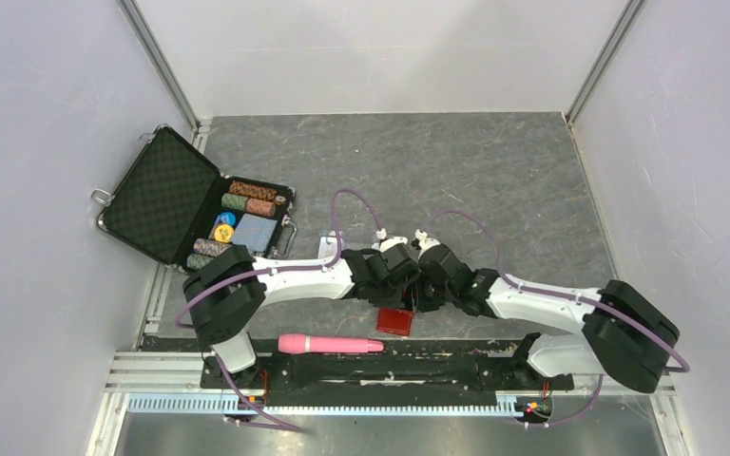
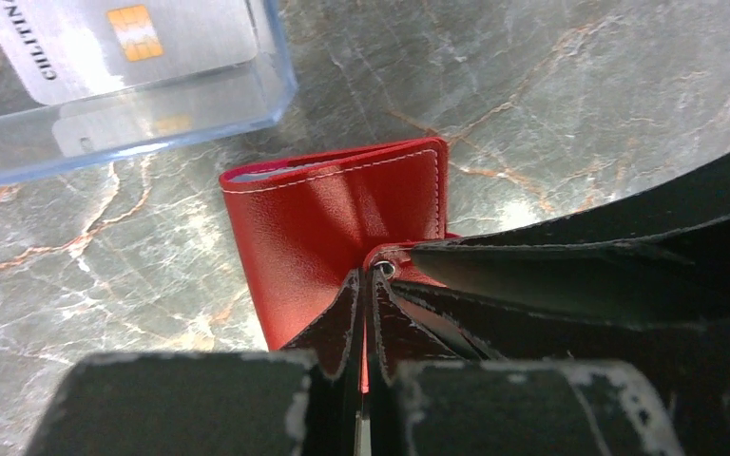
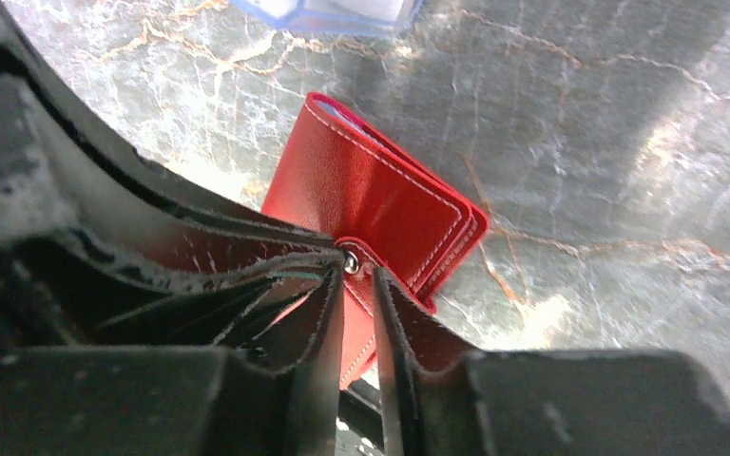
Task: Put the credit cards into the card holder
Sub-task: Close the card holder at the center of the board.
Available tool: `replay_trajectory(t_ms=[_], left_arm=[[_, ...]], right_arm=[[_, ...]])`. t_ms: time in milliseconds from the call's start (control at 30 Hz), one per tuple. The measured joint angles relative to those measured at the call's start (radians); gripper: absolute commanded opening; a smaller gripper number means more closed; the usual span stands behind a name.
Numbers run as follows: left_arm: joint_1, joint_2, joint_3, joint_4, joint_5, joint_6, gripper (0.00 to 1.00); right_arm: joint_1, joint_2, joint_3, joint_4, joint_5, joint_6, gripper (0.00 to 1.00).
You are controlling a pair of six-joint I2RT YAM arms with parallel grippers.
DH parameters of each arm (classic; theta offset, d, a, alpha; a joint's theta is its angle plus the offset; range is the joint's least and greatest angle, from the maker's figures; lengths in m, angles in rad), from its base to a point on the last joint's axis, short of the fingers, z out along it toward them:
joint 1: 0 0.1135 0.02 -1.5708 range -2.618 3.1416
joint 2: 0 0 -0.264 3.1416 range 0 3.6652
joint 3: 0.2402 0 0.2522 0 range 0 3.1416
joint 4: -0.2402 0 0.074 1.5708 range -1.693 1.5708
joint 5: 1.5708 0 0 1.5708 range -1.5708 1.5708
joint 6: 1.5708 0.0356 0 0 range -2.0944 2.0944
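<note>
- The red card holder point(image 1: 395, 321) lies folded on the grey marbled surface point(image 1: 494, 180), close to the middle of the near edge and directly under the spot where the two arms meet.
- Left tool point(image 2: 366, 290): its fingers are pressed together with only a sliver of red leather between them. They are clamped on the card holder point(image 2: 333, 214) right beside the metal snap point(image 2: 387, 270).
- Right tool point(image 3: 359, 285): its fingers are drawn in on a red flap next to the same snap, slightly apart and not gripping the card holder point(image 3: 380, 195), on the opposite side. The two tools crowd each other there, touching or almost touching.
- The credit cards point(image 2: 124, 38), grey with a gold chip, are not in the holder. They sit in a clear case point(image 2: 200, 104) just beyond the holder, to its far left.
- The relation that counts: the holder's open mouth, showing a line of pale blue lining, faces the clear case. Its stitched long edge runs away from both tools.
- The case lies on the left arm's side, so the left arm looks the better placed to fetch a card, with the right arm pinning the holder.
- Judged stage: early, since the holder probably has to be unsnapped and spread before any card can go in.
- A black briefcase point(image 1: 190, 204) of chips stands open at the far left, well apart.
</note>
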Motion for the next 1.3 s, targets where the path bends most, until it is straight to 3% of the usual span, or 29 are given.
replay_trajectory(t_ms=[333, 533, 767, 1300], left_arm=[[-0.014, -0.021, -0.036, 0.082, 0.002, 0.000, 0.02], [-0.015, -0.039, -0.051, 0.085, 0.007, 0.000, 0.02], [-0.018, -0.061, -0.055, 0.077, 0.016, 0.000, 0.02], [-0.020, -0.060, -0.065, 0.090, 0.037, 0.000, 0.02]], right_arm=[[0.015, -0.101, -0.011, -0.134, 0.119, -0.036, 0.26], [0.015, -0.128, -0.024, -0.154, 0.133, -0.042, 0.17], [0.014, -0.178, -0.031, -0.123, 0.121, -0.058, 0.00], [0.014, -0.144, -0.087, -0.008, 0.023, -0.060, 0.00]])
